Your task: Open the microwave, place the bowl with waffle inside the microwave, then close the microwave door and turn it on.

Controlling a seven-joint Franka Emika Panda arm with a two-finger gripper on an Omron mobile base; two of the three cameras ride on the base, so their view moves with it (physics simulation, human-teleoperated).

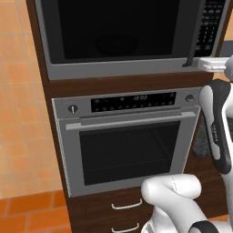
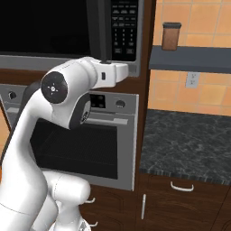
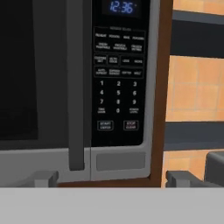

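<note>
The microwave [image 1: 123, 34] sits built into the wooden cabinet above the silver oven [image 1: 127, 141], and the microwave door [image 1: 118, 29] is shut flush against its frame. The step in hand is judged to be turning the microwave on. The gripper [image 3: 109, 178] hovers just in front of the lower right corner of the microwave, its jaws wide apart and holding nothing. In the hand view the vertical door handle [image 3: 75, 87] stands just left of the keypad strip [image 3: 119, 74], with its lower end between the two fingertips [image 3: 43, 178].

To do the step well, a fingertip should line up with the start button on the keypad, then press that button alone, clear of the handle. The pull should follow the door's arc about its left hinge, not a straight line, or the grip may slip off.

The bowl and waffle are judged to be inside, behind the shut door.
</note>
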